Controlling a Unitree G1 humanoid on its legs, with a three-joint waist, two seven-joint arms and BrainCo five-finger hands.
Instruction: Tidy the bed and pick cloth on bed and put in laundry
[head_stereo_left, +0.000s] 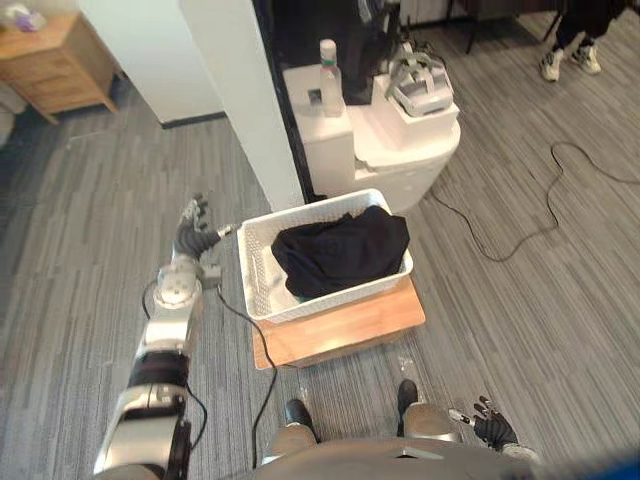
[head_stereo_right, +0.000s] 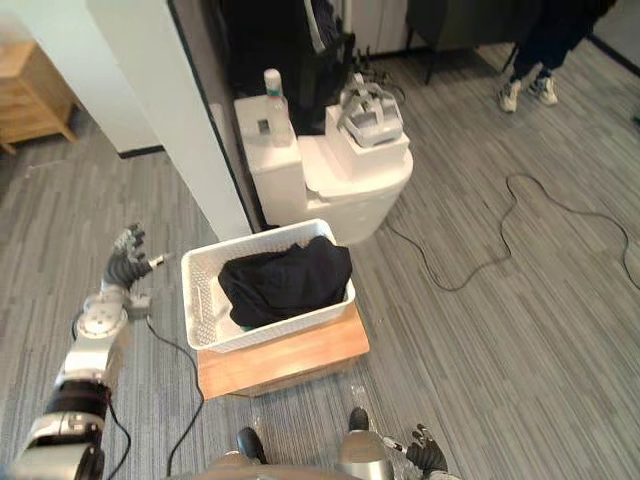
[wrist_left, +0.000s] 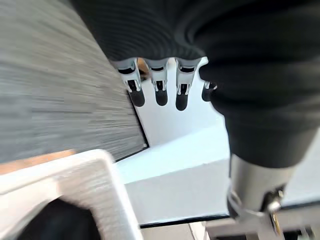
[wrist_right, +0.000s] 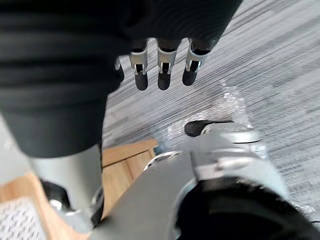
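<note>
we note the right hand hanging low, fingers slack and empty, the left hand splayed empty beside the basket holding the black cloth; a stray left swing could knock it off the wooden stand.

The cloth was laid in the basket, set on a wooden board at mid-frame; a bottle was stood above.

This looks like a room in a home that is also used for tests. It has a grey floor, a small wooden cabinet, and a white laundry basket with a black cloth inside. A headset sits on white boxes, and a person stands nearby.
</note>
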